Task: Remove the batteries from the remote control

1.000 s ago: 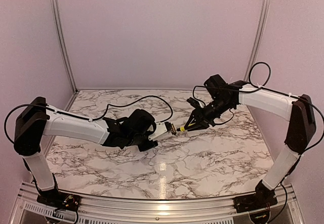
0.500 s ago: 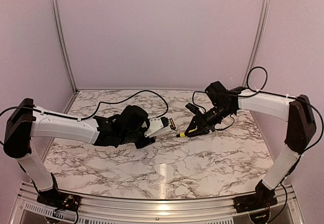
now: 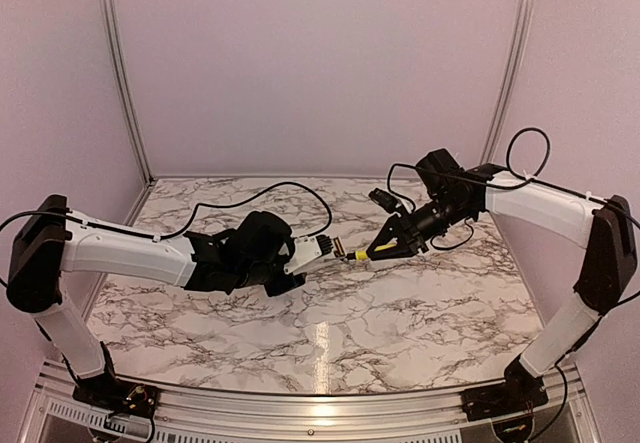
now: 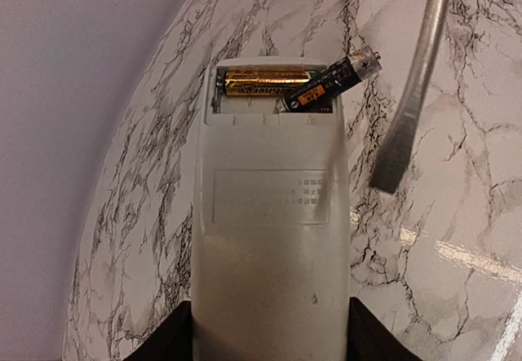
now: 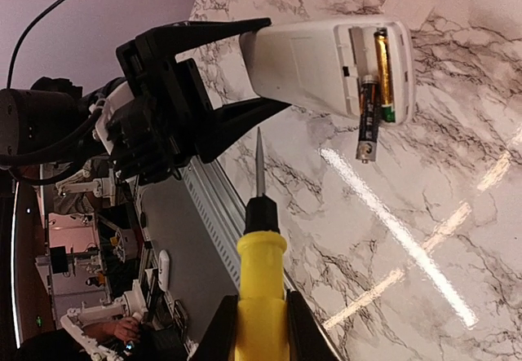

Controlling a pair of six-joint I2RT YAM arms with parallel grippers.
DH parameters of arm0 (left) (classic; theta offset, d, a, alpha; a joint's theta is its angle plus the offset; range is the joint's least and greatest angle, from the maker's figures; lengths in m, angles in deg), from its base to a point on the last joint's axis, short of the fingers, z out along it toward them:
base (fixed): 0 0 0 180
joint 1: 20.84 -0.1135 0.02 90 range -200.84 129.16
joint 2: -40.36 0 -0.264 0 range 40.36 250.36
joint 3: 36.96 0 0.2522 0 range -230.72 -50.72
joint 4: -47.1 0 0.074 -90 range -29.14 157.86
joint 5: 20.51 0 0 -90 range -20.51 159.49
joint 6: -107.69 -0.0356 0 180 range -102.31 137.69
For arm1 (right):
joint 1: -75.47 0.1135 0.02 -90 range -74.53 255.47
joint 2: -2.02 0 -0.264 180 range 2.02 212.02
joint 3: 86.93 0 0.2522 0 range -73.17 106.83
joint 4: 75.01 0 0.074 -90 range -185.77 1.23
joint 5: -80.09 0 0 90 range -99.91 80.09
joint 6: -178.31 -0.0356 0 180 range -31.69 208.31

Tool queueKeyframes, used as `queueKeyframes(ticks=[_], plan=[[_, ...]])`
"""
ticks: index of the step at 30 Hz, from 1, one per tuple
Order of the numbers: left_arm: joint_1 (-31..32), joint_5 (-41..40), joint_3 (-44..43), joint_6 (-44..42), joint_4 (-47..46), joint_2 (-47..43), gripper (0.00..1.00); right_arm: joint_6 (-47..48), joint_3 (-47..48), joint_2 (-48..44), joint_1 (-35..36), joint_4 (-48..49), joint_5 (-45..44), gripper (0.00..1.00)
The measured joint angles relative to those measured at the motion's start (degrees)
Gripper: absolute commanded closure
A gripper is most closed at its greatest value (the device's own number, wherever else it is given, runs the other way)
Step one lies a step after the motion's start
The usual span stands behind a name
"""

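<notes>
Dark cylindrical battery (image 4: 330, 84) tilted out of slim white plastic remote (image 4: 269, 239).
Gold battery (image 4: 265, 81) seated. Left gripper (image 3: 298, 261) holds remote, right gripper (image 5: 261, 328) grips yellow-handled screwdriver (image 5: 261, 255).

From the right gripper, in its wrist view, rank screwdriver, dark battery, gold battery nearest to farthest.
1. The screwdriver, clamped in the right gripper.
2. The dark battery, poking out of the remote's recess.
3. The gold battery, seated beyond it.

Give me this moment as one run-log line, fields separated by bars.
left tool: holds remote control | right tool: holds screwdriver | dark battery: tilted, one end out | gold battery: seated
</notes>
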Motion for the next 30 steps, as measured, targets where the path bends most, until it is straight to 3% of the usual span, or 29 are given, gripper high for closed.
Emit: queueKeyframes(ticks=[10,30], plan=[[0.0,3.17,0.85,-0.2,0.04,-2.91,1.0,0.87,0.0,0.04,-5.4,1.53,2.14,1.0],[-0.02,7.72,1.73,1.29,-0.02,-5.81,1.0,2.38,-5.35,-0.74,-5.44,3.54,8.31,1.0]])
